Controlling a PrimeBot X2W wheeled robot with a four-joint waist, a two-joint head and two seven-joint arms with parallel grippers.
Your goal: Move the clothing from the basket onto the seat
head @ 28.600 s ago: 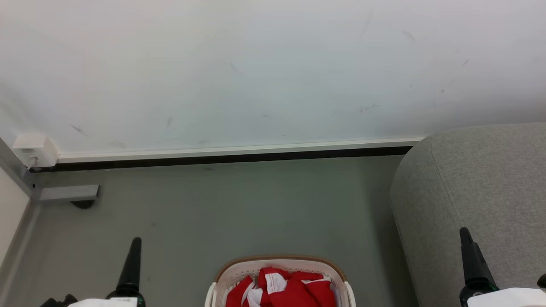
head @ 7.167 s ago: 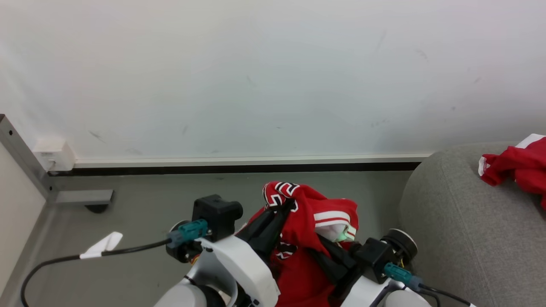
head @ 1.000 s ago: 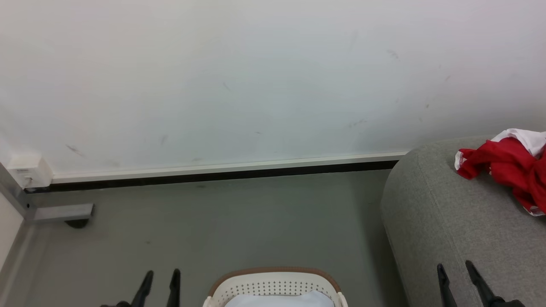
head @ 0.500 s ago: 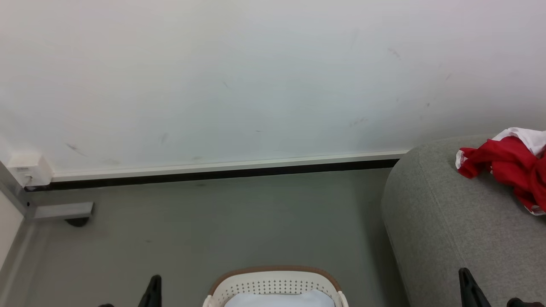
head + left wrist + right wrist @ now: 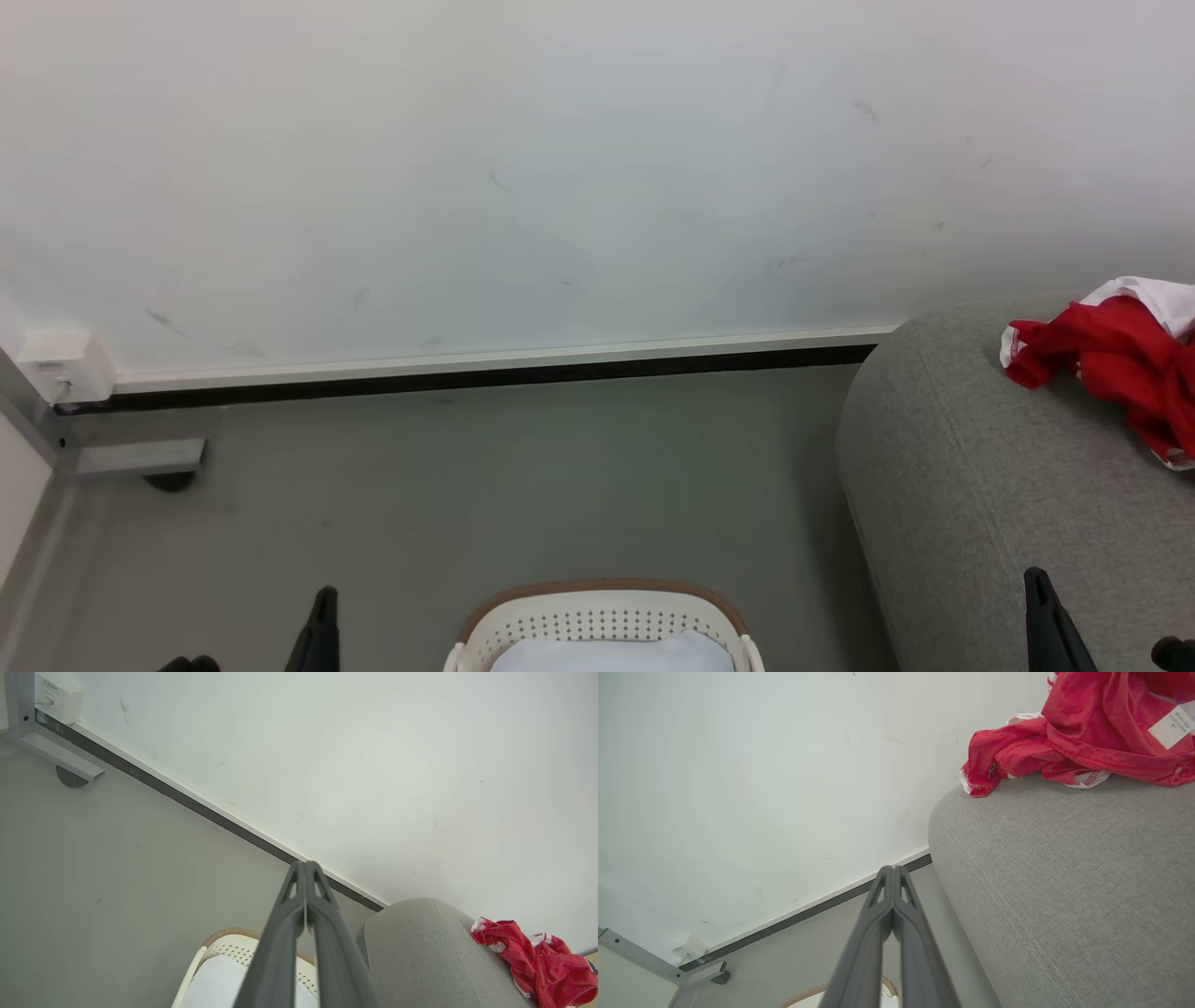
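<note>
Cut off / unclear:
- Basket [image 5: 597, 618]: head view shows its far rim and perforated wall; the rest runs off the bottom edge. In the left wrist view the fingers cross in front of it.
- Clothing [image 5: 1106, 359]: runs off the right edge in the head view. How many pieces make up the heap cannot be told.
- A white label [image 5: 1170, 724] is on the fabric; its text is too small to read.

Room: pale wall [image 5: 560, 168] with faint scuffs, white skirting over a dark strip [image 5: 485, 371], and a grey floor [image 5: 467, 485]. A metal frame foot [image 5: 140, 457] and a small white box [image 5: 61, 364] are in the far left corner.

Clothing: a crumpled red heap with white trim on top of the seat [image 5: 971, 504], near its rounded end by the wall. Its long axis slants across the seat top, with a narrow tail pointing toward that end. None is in the basket, which holds a white pad [image 5: 607, 653].

Left gripper [image 5: 304, 864]: fingers pressed together, holding nothing, over the floor left of the basket.
Right gripper [image 5: 893, 868]: fingers pressed together, holding nothing, near the seat's front, well apart from the heap.
</note>
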